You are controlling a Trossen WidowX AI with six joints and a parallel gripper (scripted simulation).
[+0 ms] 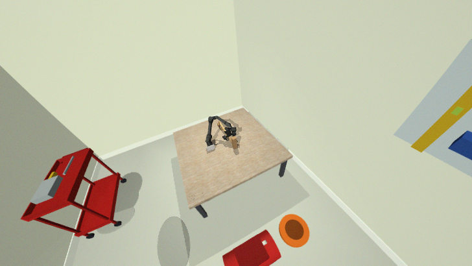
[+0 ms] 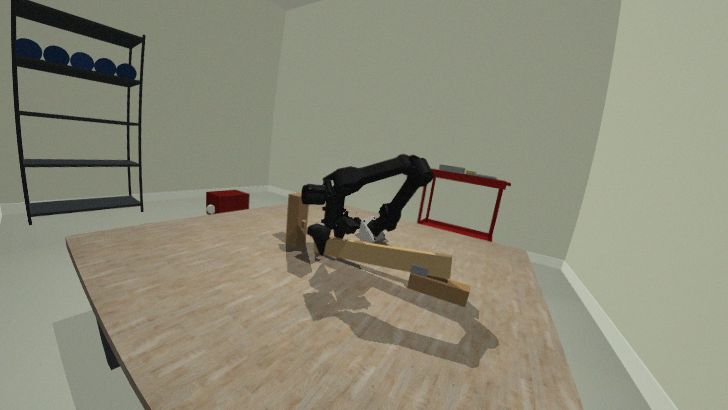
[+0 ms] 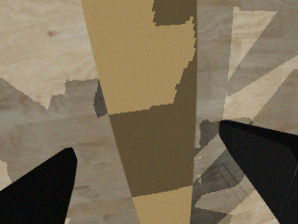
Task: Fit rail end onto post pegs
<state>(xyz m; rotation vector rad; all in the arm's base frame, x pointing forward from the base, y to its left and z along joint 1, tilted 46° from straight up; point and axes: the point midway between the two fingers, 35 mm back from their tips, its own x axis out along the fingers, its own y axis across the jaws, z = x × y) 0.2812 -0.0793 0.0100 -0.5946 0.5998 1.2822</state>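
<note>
room: pale green-grey walls [image 1: 158, 65] [image 2: 433, 76], white baseboard [image 1: 346, 207] [image 2: 601, 315], light grey floor [image 1: 148, 204] [image 2: 30, 285]. wood-topped table [image 1: 224, 174] [image 2: 203, 331], dark legs. red two-tier cart [image 1: 76, 178] [image 2: 471, 180], wheels dark. black shelf unit [image 2: 142, 127], blue round items on upper shelf. orange disc [image 1: 283, 229] beside red object [image 1: 272, 244]. shadows on floor.

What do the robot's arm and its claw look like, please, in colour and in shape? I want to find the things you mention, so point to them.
The arm [image 1: 210, 130] [image 2: 379, 169] is black, made of slim straight links with thicker, rounded joints. The claw [image 1: 227, 135] [image 2: 331, 244] [image 3: 148, 140] is black too, with two fingers that taper to narrow, blunt tips. I can make out no markings or cables.
</note>
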